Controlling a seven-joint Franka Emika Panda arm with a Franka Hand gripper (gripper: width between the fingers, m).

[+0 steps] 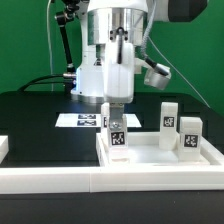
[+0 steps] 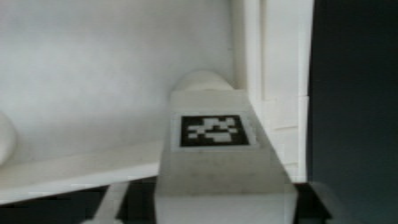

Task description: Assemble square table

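A: Where's your leg [image 1: 116, 128]?

B: Clamped upright in the gripper [image 1: 115, 108], standing on the tabletop [image 1: 150, 158], in its near left corner by the rim.

A: Then keep it plumb, turn it to screw it in, and let go. Three other legs [image 1: 168, 115] stand nearby; steer clear.

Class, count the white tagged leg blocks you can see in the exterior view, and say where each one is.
4. One leg block is in the gripper on the tabletop; one stands just behind the gripper; two more stand towards the exterior view's right.
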